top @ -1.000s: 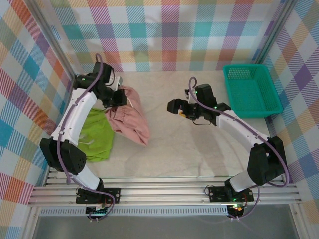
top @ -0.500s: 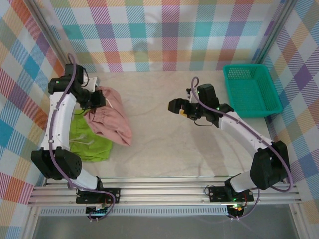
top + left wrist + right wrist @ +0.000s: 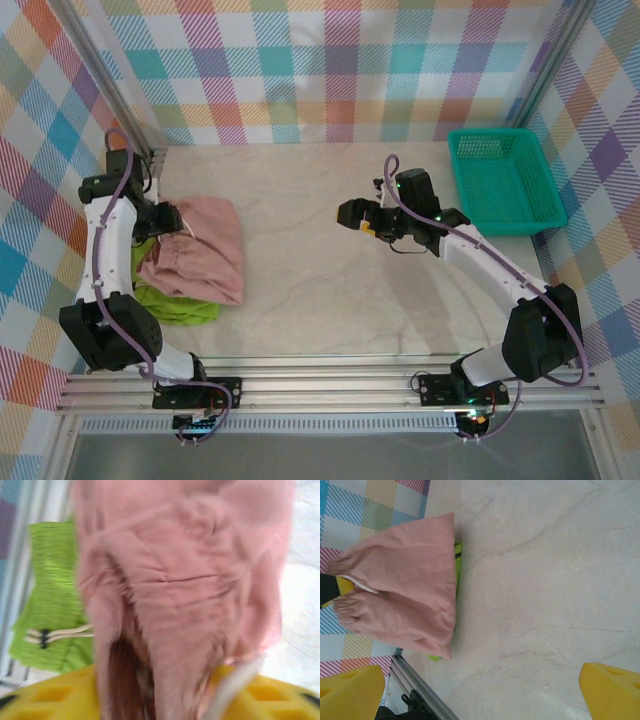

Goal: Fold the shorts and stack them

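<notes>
l hand [image 3: 168, 217] half open, touching pink shorts [image 3: 200, 262]; r hand [image 3: 348, 214] wide open

Open table [image 3: 320, 270] centre, shorts [image 3: 195, 262] piled left, basket [image 3: 503, 180] far right

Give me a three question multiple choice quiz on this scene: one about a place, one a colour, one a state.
1. The pink shorts lie: A on the green shorts; B at the far right; C in midair.
2. The basket is: A red; B teal; C white.
3. The right gripper is: A shut on cloth; B open; C shut, empty.
Answers: 1 A, pink covers green at the left; 2 B, its mesh is teal; 3 B, its jaws stand wide apart with nothing between.
</notes>
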